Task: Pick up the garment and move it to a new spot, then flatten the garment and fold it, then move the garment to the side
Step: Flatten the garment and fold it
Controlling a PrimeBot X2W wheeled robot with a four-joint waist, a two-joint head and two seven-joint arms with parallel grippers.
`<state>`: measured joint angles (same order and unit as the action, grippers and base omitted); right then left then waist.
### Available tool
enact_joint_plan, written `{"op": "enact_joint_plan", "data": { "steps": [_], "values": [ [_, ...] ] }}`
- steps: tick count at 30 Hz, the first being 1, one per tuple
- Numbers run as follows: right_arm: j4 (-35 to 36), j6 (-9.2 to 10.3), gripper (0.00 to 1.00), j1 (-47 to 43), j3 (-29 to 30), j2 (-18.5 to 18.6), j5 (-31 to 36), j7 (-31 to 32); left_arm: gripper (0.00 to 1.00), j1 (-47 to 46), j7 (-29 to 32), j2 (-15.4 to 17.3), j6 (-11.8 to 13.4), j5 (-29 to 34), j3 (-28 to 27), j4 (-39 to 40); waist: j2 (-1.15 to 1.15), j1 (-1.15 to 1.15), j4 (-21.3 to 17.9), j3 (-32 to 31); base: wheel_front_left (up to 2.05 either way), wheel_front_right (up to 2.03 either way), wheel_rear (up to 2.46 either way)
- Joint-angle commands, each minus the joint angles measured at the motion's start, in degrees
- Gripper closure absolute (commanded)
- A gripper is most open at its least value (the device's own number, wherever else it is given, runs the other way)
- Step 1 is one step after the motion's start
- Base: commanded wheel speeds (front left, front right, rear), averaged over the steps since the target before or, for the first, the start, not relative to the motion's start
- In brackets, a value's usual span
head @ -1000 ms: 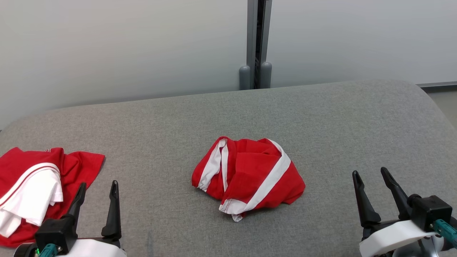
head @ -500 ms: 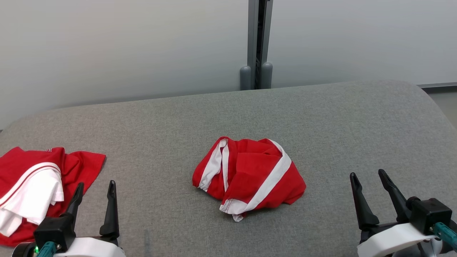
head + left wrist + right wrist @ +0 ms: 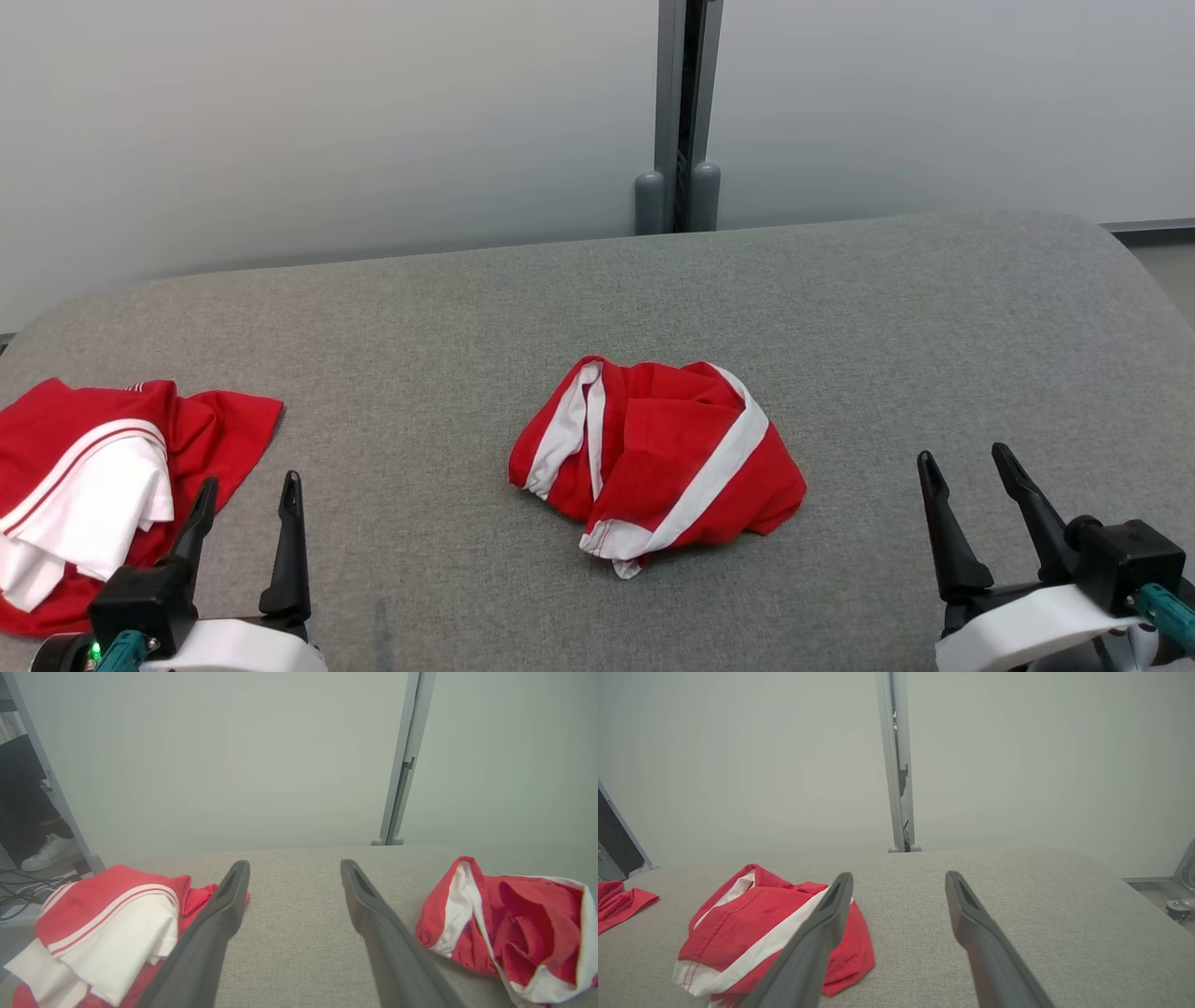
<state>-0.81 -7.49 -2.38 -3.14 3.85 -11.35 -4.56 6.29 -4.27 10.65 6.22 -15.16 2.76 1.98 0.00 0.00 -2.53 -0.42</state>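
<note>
A crumpled red garment with white stripes [image 3: 653,462] lies in a heap at the middle of the grey padded table [image 3: 887,327]. In the left wrist view the garment [image 3: 514,924] sits to the right of my fingers; in the right wrist view the garment [image 3: 756,928] is to the left, partly behind one finger. My left gripper [image 3: 248,485] stands open at the lower left, well clear of the heap. At the lower right my right gripper [image 3: 965,457] is open too, nothing between its fingers.
A second red and white garment [image 3: 84,485] lies bunched at the table's left edge, close to my left gripper, and the same pile [image 3: 103,919] shows in the left wrist view. A pale wall with a grey post [image 3: 686,112] stands behind the table.
The head camera has turned slightly, so the whole picture sits a little to the right. Both grippers stay open and the central heap lies as before.
</note>
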Motion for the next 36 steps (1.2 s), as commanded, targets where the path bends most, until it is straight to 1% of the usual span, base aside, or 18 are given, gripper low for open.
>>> {"op": "enact_joint_plan", "data": {
  "steps": [1,11,14,17,22,24,29,35,36],
  "values": [
    [0.29,-0.01,0.00,-0.24,0.14,0.08,0.25,0.13,0.00,-1.00,-0.36,0.46,0.26,-0.34,0.02,-0.14,0.00,0.00,0.06,0.07,0.00,0.00,0.00],
    [0.39,-0.01,0.00,-0.08,0.20,-0.11,0.03,-0.20,0.00,-1.52,-0.55,0.78,0.30,-0.41,0.43,-0.08,0.00,0.00,0.22,0.79,0.00,0.00,0.00],
    [0.61,-0.01,0.00,0.24,0.43,-0.09,0.00,-0.23,0.00,-3.02,1.02,0.42,-1.59,-0.65,2.80,0.93,0.00,0.00,0.44,1.66,0.00,0.00,0.00],
    [0.93,-0.01,0.00,1.10,0.35,0.09,-0.03,-0.10,0.00,-5.22,4.07,-0.21,-4.27,-0.71,7.06,2.38,0.00,0.00,0.39,3.08,0.00,0.00,0.00],
    [1.08,-0.01,0.00,2.50,-0.06,0.31,-0.16,-0.68,0.00,-8.44,11.85,-1.93,-9.02,-2.04,14.62,2.08,0.00,0.00,-0.43,6.38,0.00,0.00,0.00],
    [1.09,-0.01,0.00,3.33,-0.32,0.25,-0.27,-0.85,0.00,-9.46,14.27,-2.30,-10.28,-2.69,17.03,1.50,0.00,0.00,-1.08,8.03,0.00,0.00,0.00],
    [0.56,-0.01,0.00,5.22,-1.08,0.23,-0.67,-1.80,0.00,-11.60,18.88,-2.58,-12.20,-4.14,21.67,-0.73,0.00,0.00,-2.86,11.92,0.00,0.00,0.00],
    [-0.86,-0.01,0.00,7.06,-1.16,0.13,-0.93,-3.39,0.00,-14.15,20.12,-2.01,-12.89,-5.12,23.68,-2.91,0.00,0.00,-4.39,15.16,0.00,0.00,0.00],
    [-1.12,-0.01,0.00,7.37,-1.26,0.10,-0.99,-3.51,0.48,-14.56,20.37,-1.84,-13.02,-5.30,23.91,-3.25,0.00,0.00,-4.58,15.46,0.00,0.00,0.00]
  ]
}}
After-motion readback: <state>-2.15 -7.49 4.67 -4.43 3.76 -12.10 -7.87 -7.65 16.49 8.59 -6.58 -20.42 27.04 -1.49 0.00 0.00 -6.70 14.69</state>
